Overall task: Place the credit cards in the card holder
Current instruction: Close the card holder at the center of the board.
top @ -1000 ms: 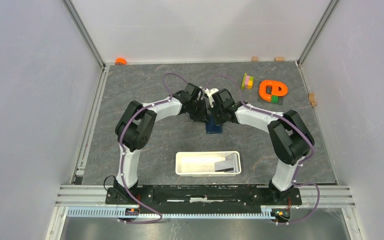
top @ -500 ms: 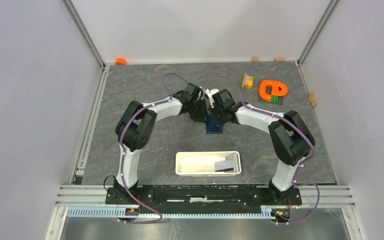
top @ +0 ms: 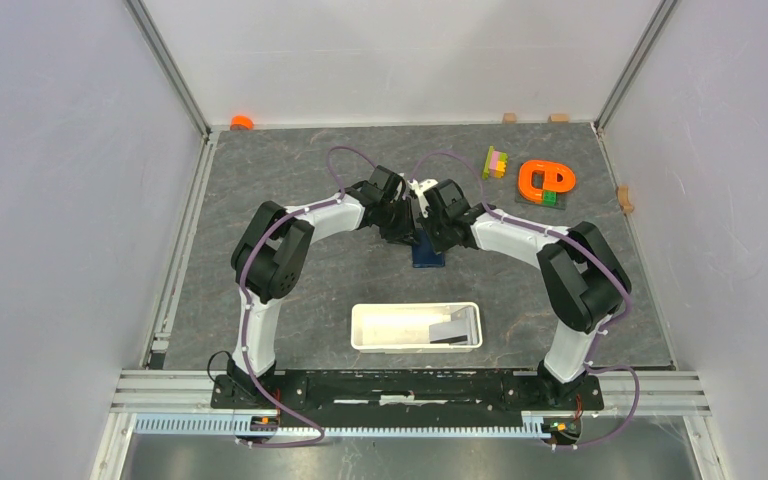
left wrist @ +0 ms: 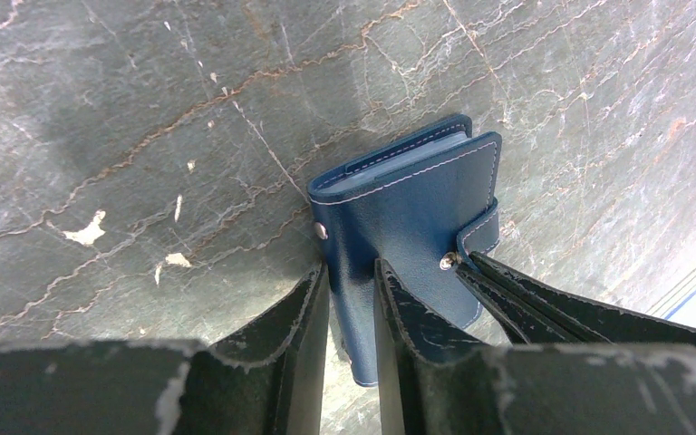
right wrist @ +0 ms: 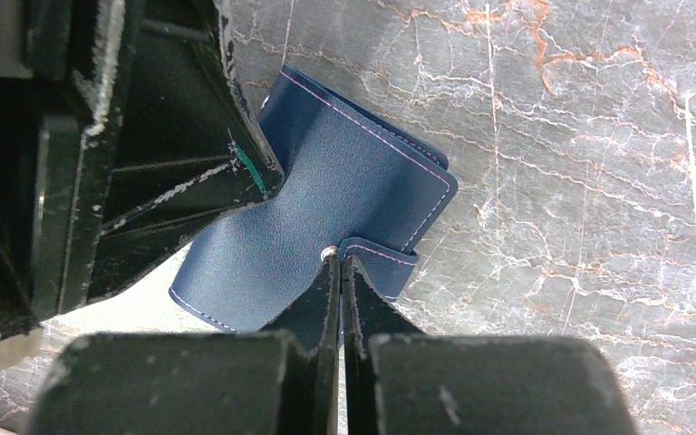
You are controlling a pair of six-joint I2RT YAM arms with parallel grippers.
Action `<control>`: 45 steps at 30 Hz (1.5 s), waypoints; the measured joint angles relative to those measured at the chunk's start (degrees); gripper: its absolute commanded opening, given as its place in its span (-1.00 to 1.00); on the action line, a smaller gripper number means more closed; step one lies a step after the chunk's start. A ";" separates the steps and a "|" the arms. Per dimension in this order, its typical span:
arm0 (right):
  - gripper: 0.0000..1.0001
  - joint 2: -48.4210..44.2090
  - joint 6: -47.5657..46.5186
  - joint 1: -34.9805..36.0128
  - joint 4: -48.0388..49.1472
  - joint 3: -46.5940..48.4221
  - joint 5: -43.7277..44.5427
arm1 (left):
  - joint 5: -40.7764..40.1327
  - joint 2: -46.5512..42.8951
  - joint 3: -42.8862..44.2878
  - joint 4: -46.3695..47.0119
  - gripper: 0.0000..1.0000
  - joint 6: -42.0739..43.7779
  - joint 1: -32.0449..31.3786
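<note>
The navy card holder (left wrist: 408, 208) is held partly opened on the marbled table, also in the top view as a card holder (top: 427, 257) under both wrists. My left gripper (left wrist: 349, 267) is part shut on its spine side. My right gripper (right wrist: 340, 261) is shut, its tips pinching the end of the snap tab (right wrist: 376, 263) beside the stud. The right fingers (left wrist: 526, 290) show in the left wrist view. Two credit cards, one grey (top: 450, 330) and one whitish (top: 400, 325), lie in the white tray (top: 360, 345) near the arm bases.
An orange ring toy (top: 546, 180) and a stack of coloured blocks (top: 496, 161) sit at the back right. Small wooden blocks (top: 509, 117) line the back edge, one (top: 625, 198) on the right. An orange piece (top: 241, 122) is in the back left corner.
</note>
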 measured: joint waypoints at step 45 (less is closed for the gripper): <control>-1.00 -0.57 2.75 0.22 5.99 -2.89 -0.02 | 3.02 0.28 -0.72 1.31 -0.44 -0.04 1.09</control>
